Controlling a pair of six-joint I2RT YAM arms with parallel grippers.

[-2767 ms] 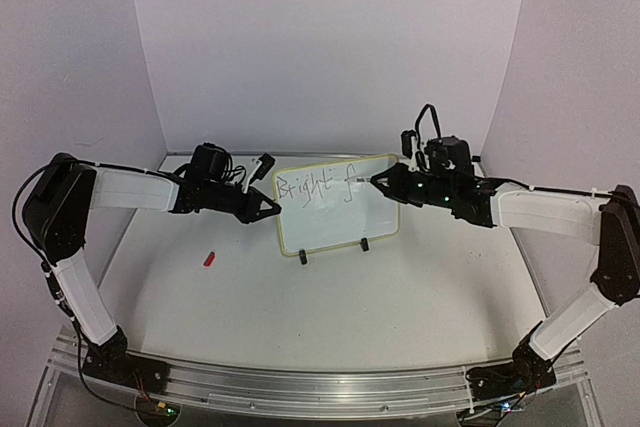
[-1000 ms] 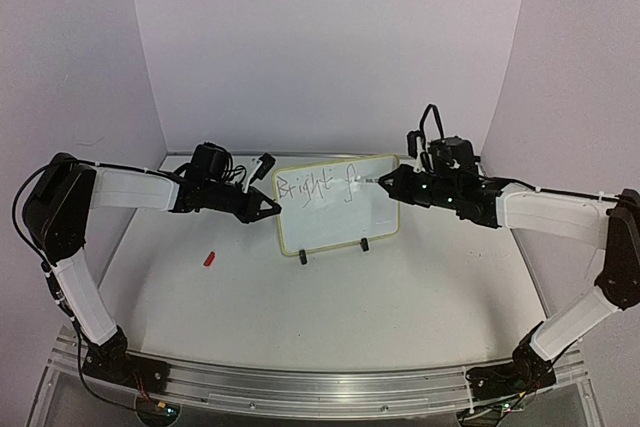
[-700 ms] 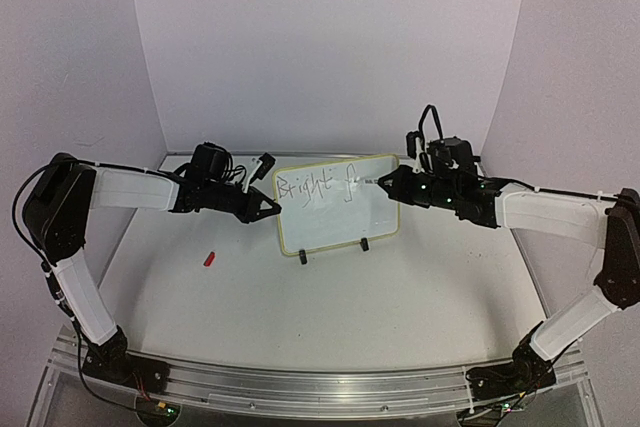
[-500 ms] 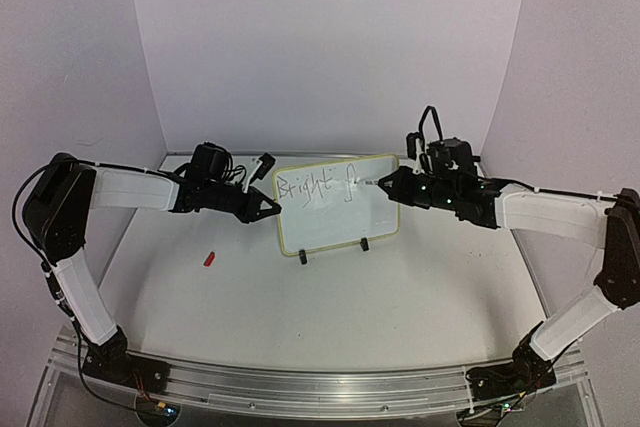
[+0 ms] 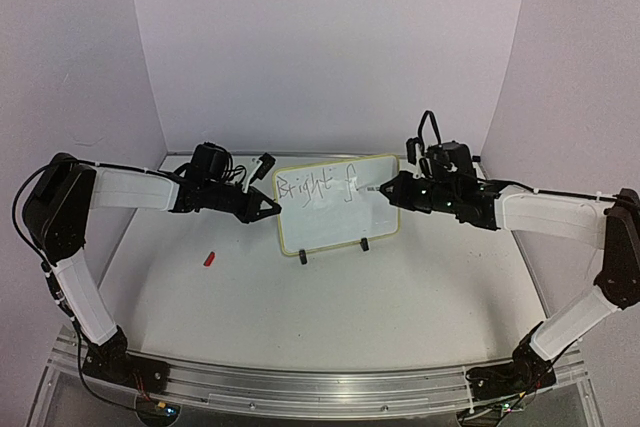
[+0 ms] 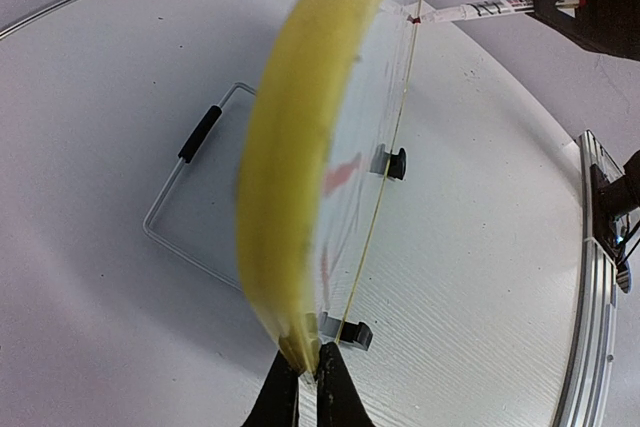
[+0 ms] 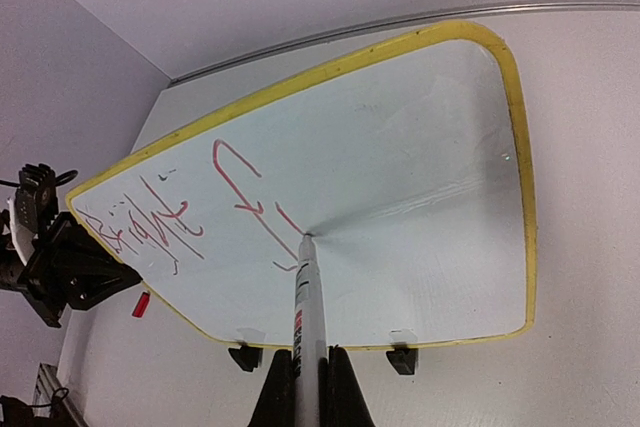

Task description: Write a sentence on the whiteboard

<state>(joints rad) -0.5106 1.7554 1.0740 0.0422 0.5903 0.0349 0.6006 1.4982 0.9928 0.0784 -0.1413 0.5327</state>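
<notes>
Right gripper [image 5: 390,188] is clamped on a marker [image 7: 307,292], jaws closed tight round its barrel. Left gripper [image 5: 272,207] is closed on the whiteboard's left rim, pinching the yellow edge.

Table [image 5: 330,317]: white, with the whiteboard [image 5: 335,219] standing on it. Left arm reaches the whiteboard from its left side, right arm from its right side.

Whiteboard rests on two black clip feet [image 5: 303,257] under its bottom edge, with a wire stand [image 6: 185,202] behind it.

Marker lies roughly level, its tip touching the whiteboard face in the upper half, right of centre.

Sentence [image 5: 312,186]: unfinished, reading "Bright f" along the top of the whiteboard. Strokes look red in the right wrist view. Marker tip sits right of the "f", at the lower end of a short new stroke.

Small red object [image 5: 209,258] lies on the table well left of the whiteboard and nearer than it; its kind cannot be told.
</notes>
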